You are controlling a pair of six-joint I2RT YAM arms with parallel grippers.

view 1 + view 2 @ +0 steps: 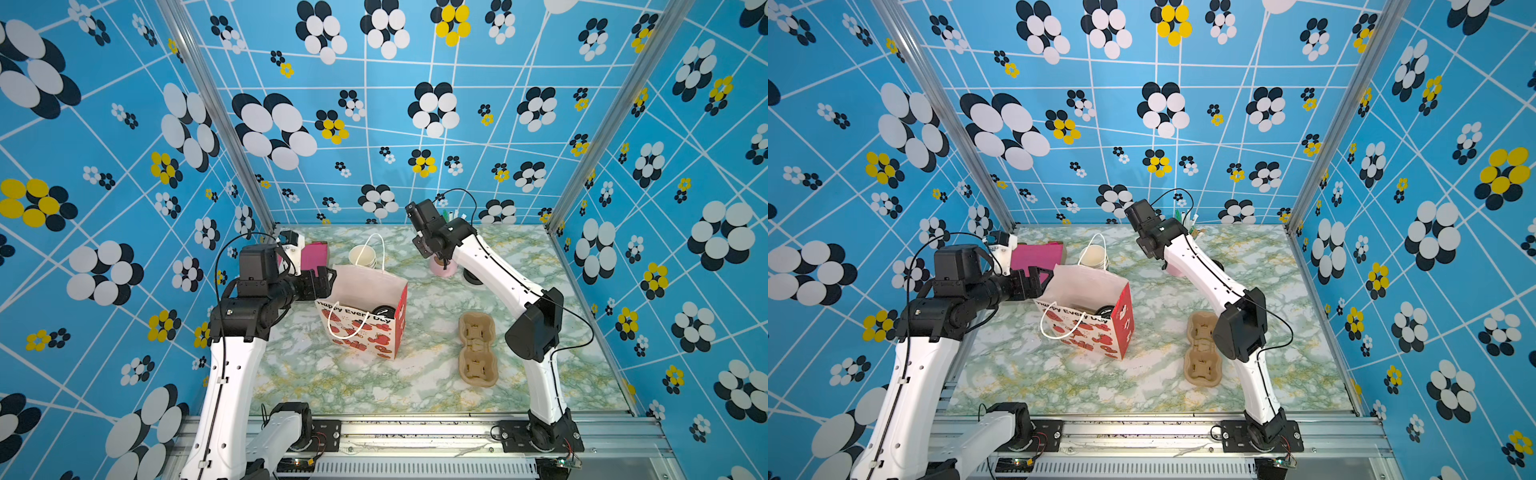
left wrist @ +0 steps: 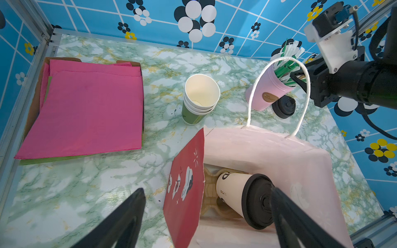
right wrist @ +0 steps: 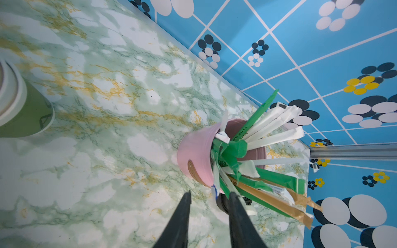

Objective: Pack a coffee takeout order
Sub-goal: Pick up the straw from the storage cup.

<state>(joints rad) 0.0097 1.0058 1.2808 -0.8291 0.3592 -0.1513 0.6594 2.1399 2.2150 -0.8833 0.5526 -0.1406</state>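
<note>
"Where was the cup (image 2: 229, 191)?"

"Inside the paper bag (image 2: 268, 154), tilted over, black lid (image 2: 255, 201) on, its base in a brown holder (image 2: 209, 182); the bag stood upright on the table (image 1: 374, 386)."

"And the left gripper (image 2: 207, 190)?"

"Spread wide at the bag's mouth; one finger outside the red side wall, the other over the opening; holding nothing."

"The right gripper (image 3: 210, 193)?"

"At the pink cup (image 3: 193, 154) full of straws, near the back wall; jaws narrow, a gap showing; a white-wrapped straw (image 3: 215, 182) hung just at the tips, perhaps touching; I couldn't tell."

"Anything else?"

"A second holder (image 1: 478, 349) lay flat by the right arm; pink napkins (image 2: 86, 111) sat stacked near the empty cups (image 2: 199, 101)."
</note>
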